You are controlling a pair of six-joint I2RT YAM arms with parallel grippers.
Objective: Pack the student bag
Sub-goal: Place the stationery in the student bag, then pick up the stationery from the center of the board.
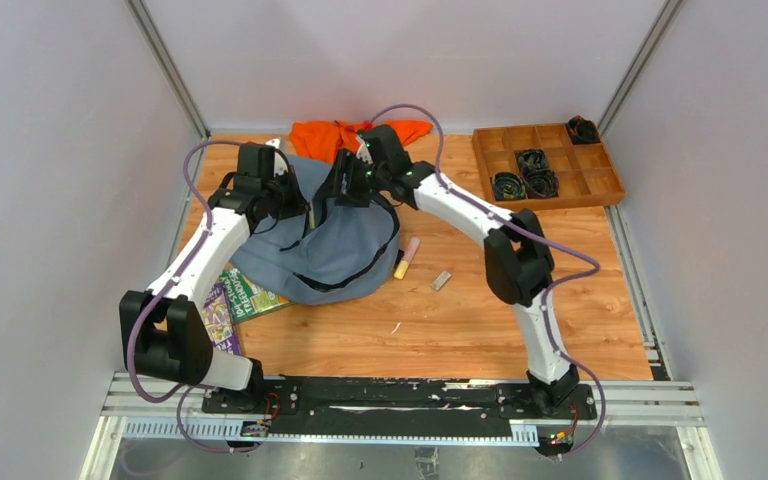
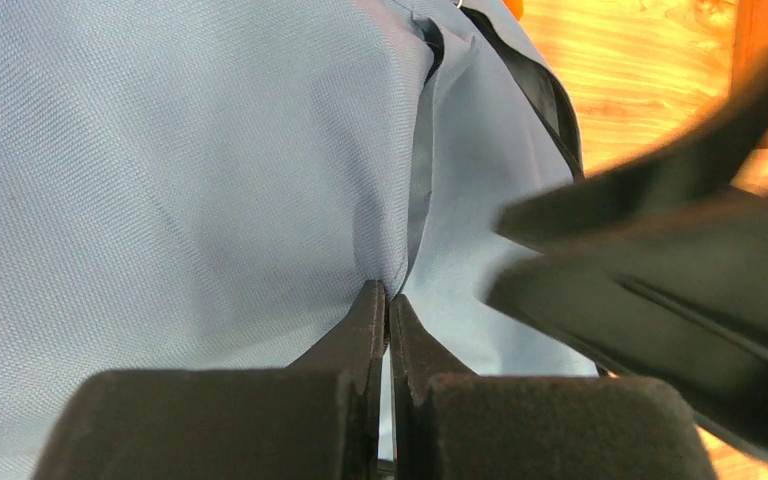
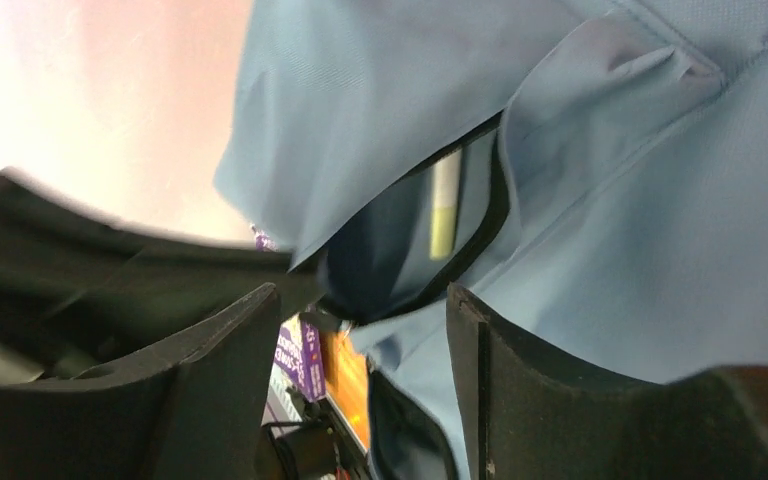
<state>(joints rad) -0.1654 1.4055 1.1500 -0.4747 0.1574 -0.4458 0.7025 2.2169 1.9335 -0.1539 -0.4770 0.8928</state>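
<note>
The student bag [image 1: 332,250], grey-blue with dark zipper lines, lies left of the table's middle. My left gripper [image 1: 298,205] is at its upper left edge. In the left wrist view that gripper [image 2: 388,292] is shut on a pinched fold of the bag's fabric [image 2: 180,170]. My right gripper [image 1: 346,186] hovers over the bag's top, and in its wrist view it [image 3: 360,298] stands open. Bag fabric [image 3: 660,230] hangs loose between and behind its fingers. A dark pocket mouth gapes there, with a pale pen-like stick [image 3: 445,205] inside.
An orange cloth [image 1: 332,137] lies behind the bag. Two books [image 1: 245,298] stick out under the bag's left edge. A pink and yellow highlighter [image 1: 407,257] and a small eraser [image 1: 441,281] lie to the bag's right. A wooden compartment tray [image 1: 600,180] stands at the back right.
</note>
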